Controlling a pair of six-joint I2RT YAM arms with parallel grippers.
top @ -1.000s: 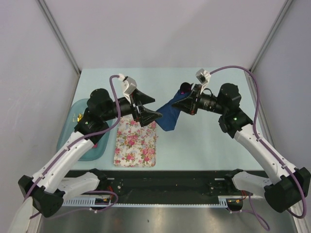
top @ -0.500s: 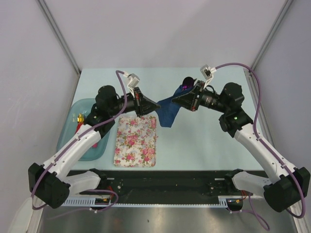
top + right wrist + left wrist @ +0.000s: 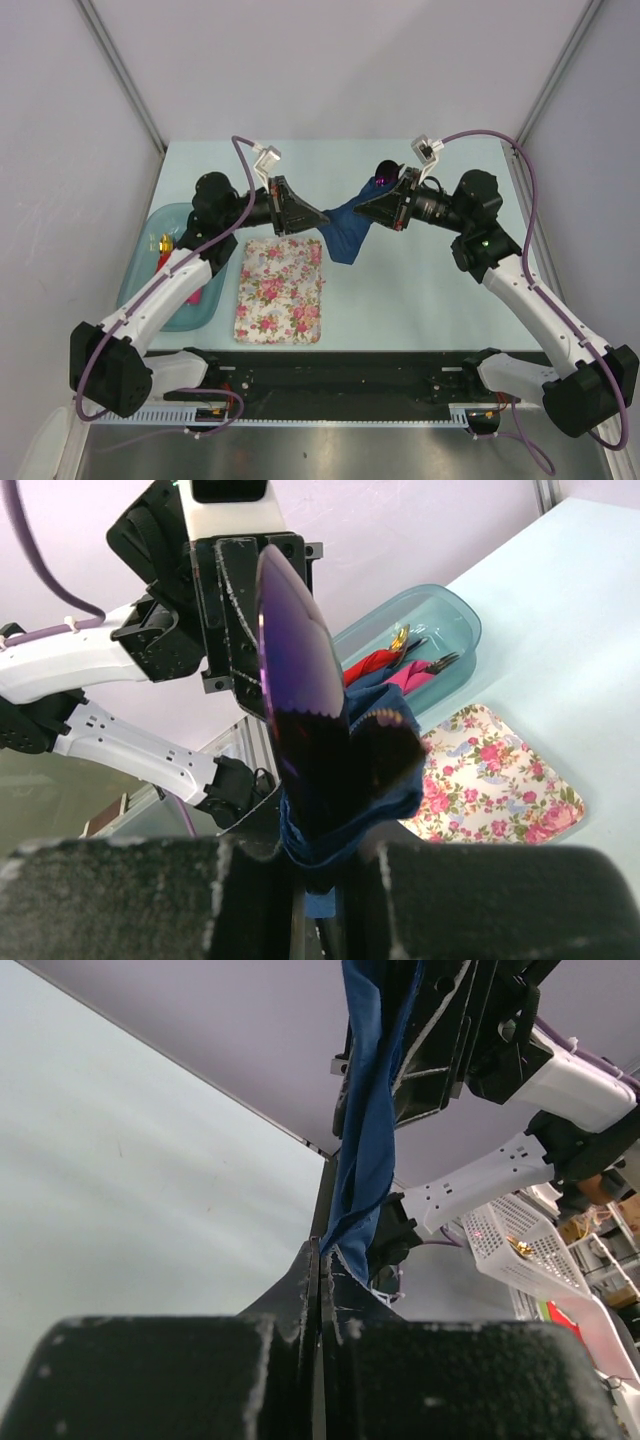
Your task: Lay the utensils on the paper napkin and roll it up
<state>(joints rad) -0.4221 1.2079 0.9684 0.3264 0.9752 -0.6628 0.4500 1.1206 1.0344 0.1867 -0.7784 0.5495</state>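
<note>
- Left gripper (image 3: 318, 217) has closed in and now pinches the napkin (image 3: 345, 238) corner, just beyond the floral mat (image 3: 280, 290).
- Right gripper (image 3: 365, 207) clamps napkin and purple spoon (image 3: 300, 700) together, probably to wrap the sheet round the spoon.

A pale mint tabletop (image 3: 420, 290) stood between plain white walls (image 3: 340, 60), grey metal struts (image 3: 120, 75) rising from its far corners.

Left arm (image 3: 165, 290) and right arm (image 3: 535, 305) are both raised and angled inward. Left gripper (image 3: 316, 217) and right gripper (image 3: 364, 206) point at each other, close together, both clamped tight.
</note>
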